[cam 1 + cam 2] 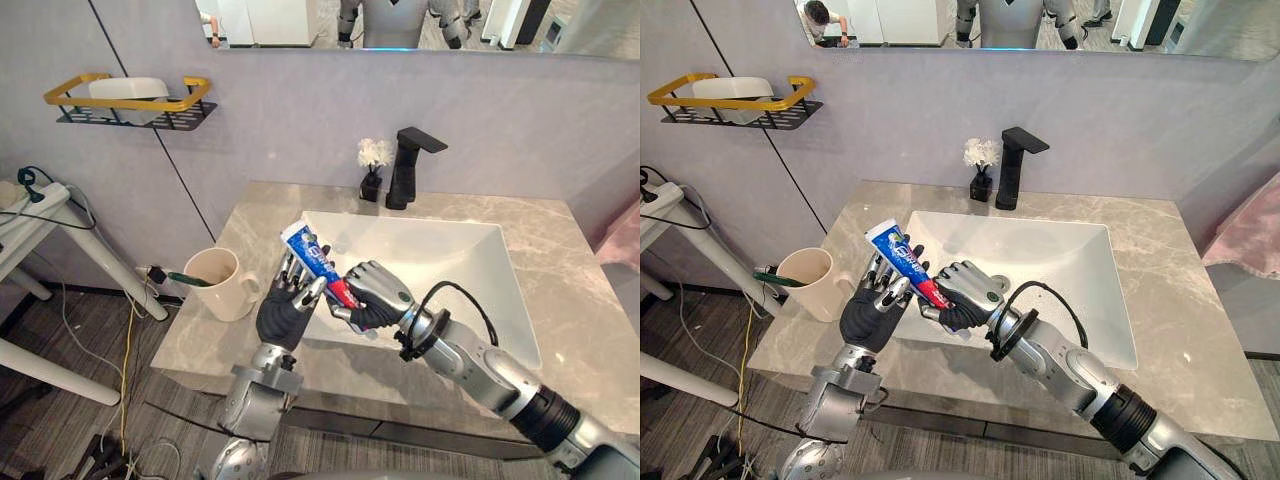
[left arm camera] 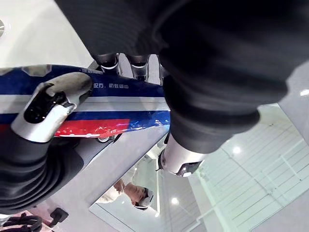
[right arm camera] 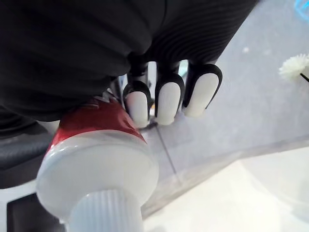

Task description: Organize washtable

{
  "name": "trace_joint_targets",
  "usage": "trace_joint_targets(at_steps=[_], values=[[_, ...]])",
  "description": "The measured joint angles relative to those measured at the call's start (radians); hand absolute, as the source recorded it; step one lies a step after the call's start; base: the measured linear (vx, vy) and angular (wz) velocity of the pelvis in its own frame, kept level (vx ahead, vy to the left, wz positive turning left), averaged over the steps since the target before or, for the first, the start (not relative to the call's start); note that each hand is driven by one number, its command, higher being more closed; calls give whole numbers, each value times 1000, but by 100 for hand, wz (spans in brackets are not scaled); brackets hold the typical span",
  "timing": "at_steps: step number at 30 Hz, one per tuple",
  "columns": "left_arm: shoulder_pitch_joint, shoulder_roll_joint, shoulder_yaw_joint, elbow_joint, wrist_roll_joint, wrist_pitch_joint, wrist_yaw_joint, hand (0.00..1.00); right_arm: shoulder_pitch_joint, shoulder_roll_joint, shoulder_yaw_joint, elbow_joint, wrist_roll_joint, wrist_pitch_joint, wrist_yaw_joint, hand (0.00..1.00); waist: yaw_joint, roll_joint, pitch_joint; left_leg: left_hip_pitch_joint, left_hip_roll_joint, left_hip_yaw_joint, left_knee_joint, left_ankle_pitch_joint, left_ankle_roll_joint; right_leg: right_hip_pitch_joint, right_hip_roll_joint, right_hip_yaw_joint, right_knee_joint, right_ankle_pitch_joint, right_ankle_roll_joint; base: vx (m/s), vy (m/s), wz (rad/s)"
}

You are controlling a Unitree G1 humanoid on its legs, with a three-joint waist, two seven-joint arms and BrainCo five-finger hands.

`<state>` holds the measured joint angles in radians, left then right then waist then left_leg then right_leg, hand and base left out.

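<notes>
Right hand point(image 1: 378, 293) fingers curl round the toothpaste tube point(image 1: 308, 250); left hand point(image 1: 283, 310) fingers are spread open against it.

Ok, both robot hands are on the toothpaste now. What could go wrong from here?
1. The toothpaste tube is held above the sink edge. If the right robot hand lets go before the left robot hand grips firmly, it may drop in.
2. The mug stands close beside the left arm, so a swing could knock it.
</notes>
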<state>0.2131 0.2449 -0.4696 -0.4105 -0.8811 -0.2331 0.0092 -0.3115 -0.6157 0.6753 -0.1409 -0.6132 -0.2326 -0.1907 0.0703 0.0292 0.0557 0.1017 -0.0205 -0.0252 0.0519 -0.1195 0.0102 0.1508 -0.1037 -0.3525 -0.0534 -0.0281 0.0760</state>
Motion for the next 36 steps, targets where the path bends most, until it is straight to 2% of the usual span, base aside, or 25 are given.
trace_joint_targets(at_steps=[1, 2, 6, 9, 21, 22, 28, 33, 35, 36], values=[[-1, 5, -4, 0, 0, -7, 0, 0, -13, -3, 14, 1, 15, 0, 1, 100, 0, 0, 0, 0, 0, 0, 0, 0, 0, 0, 0, 0, 0, 0, 0, 0, 0, 0], [-3, 9, -8, 0, 0, -10, 1, 100, -15, -7, 16, 1, 18, 0, 2, 100, 0, 0, 0, 0, 0, 0, 0, 0, 0, 0, 0, 0, -1, 0, 0, 0, 0, 0], [-29, 22, -23, 8, -2, -20, 16, 100, -48, -33, 51, 1, 32, -3, 2, 100, 0, 0, 0, 0, 0, 1, 0, 0, 0, 0, 0, 0, -1, 0, 0, 0, 0, 0], [-59, 26, -35, 17, -3, -20, 17, 100, -56, -45, 77, 1, 35, -23, 2, 100, 0, 0, 0, 0, 0, 2, 1, 0, 0, 0, 0, 0, -1, 0, 0, 0, 0, 0], [-78, 34, -47, 18, -1, -19, 19, 100, -57, -59, 71, 1, 44, -32, 20, 100, -1, 0, 0, 0, 0, 4, 1, 0, 0, 0, -1, 2, -1, 0, 0, 0, 0, 0], [-79, 33, -47, 18, 0, -20, 19, 100, -56, -58, 67, 1, 44, -33, 20, 0, -2, 0, 0, 0, 0, 4, 1, 0, 0, 0, -1, 2, -1, 0, 0, 0, 0, 0], [-105, 23, -47, 17, 35, -21, 20, 100, 1, -2, -20, -2, 41, -45, 24, 0, -1, 1, -1, 0, 0, 4, 2, 0, 0, 0, -1, 2, -1, 0, 0, 0, 0, 0], [-151, -14, -34, -25, 100, -21, 52, 100, 121, 114, -202, -76, 67, -43, 24, 0, -8, 1, -1, 3, 0, 7, 1, 0, 0, 0, -1, 5, -1, 0, 0, 0, 0, -1], [-165, -29, -24, -35, 127, -22, 66, 100, 147, 161, -250, -93, 96, -44, 24, 0, -17, 2, -1, 6, 0, 9, 1, 0, 0, 2, -1, 8, -1, 0, 0, 0, 0, -2], [-169, -41, -9, -44, 149, -21, 74, 100, 167, 197, -285, -105, 115, -43, 24, 0, -30, 3, -1, 7, 0, 9, 1, 0, 0, 2, -1, 8, 0, 0, 0, 0, 0, 0]])
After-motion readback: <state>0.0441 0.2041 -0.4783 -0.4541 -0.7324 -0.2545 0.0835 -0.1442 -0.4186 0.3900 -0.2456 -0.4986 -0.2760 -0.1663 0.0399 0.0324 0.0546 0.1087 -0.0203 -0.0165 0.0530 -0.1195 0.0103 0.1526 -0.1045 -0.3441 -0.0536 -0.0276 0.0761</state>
